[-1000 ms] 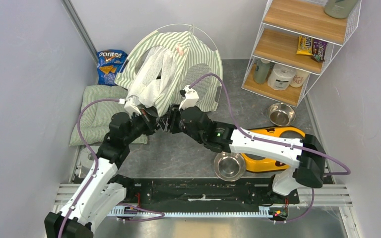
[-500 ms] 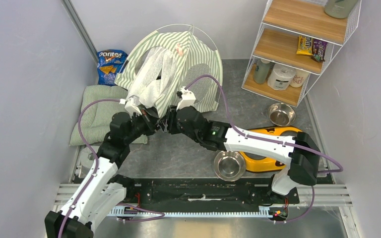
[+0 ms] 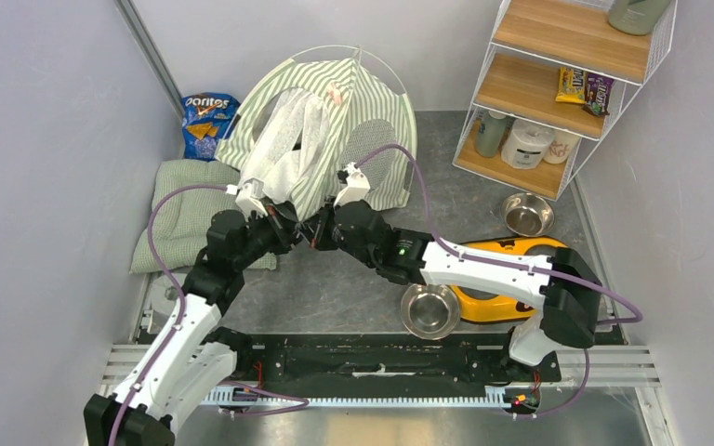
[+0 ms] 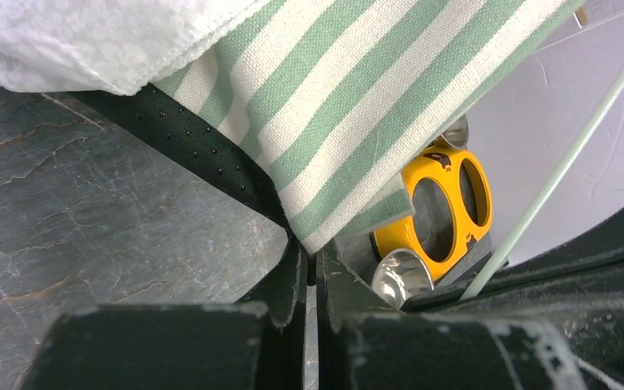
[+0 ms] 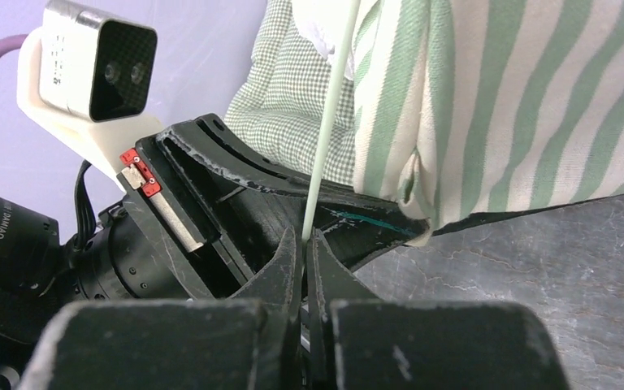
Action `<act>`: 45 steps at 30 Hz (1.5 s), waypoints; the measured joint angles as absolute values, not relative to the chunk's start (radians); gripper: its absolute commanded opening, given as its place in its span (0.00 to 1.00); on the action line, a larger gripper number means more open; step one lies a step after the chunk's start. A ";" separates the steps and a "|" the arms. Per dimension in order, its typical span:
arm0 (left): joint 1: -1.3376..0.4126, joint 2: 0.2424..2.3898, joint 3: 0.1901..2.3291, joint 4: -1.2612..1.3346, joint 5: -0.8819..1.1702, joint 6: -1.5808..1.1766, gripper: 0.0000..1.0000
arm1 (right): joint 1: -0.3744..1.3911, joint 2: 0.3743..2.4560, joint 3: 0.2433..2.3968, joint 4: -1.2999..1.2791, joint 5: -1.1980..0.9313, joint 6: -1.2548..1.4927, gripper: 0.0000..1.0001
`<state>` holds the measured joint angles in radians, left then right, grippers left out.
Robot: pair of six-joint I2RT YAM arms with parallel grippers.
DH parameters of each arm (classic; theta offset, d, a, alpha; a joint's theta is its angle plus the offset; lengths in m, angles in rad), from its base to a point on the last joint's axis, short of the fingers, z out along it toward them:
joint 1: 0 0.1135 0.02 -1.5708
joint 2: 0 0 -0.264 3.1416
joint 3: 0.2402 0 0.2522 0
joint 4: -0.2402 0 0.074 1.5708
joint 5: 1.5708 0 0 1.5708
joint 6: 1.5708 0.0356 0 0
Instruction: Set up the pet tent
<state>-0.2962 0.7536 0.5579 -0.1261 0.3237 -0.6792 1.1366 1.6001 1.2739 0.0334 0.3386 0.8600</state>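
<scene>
We see the pet tent (image 3: 335, 130) standing at the back of the table, its striped fabric raised and a white mesh panel hanging at its front, with a pale green cushion (image 3: 181, 209) to its left and a Doritos bag (image 3: 207, 119) behind that. Both arms meet at the tent's near edge. Our left gripper (image 4: 310, 260) has its fingers pressed together on the tent's lower corner, where the striped hem meets the black base strip. Our right gripper (image 5: 305, 240), just beside it, pinches the thin pale pole (image 5: 333, 106), which rises from between its fingertips along the fabric edge. Right of the arms lies a yellow double-bowl holder (image 3: 511, 279), with a steel bowl (image 3: 429, 309) touching its left end.
</scene>
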 measured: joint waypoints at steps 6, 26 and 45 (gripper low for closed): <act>-0.296 0.716 0.561 -0.125 0.337 -0.652 0.02 | 1.135 1.526 1.198 0.096 0.382 0.850 0.00; -0.281 0.683 0.565 -0.041 0.411 -0.493 0.02 | 1.108 1.483 1.124 0.336 0.481 0.730 0.00; -0.274 0.666 0.543 -0.028 0.508 -0.361 0.02 | 1.109 1.555 1.140 0.410 0.629 0.664 0.00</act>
<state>-0.2737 0.6662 0.5434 -0.0280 0.5076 -0.3607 1.1088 1.5551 1.1400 0.4103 0.6289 0.6640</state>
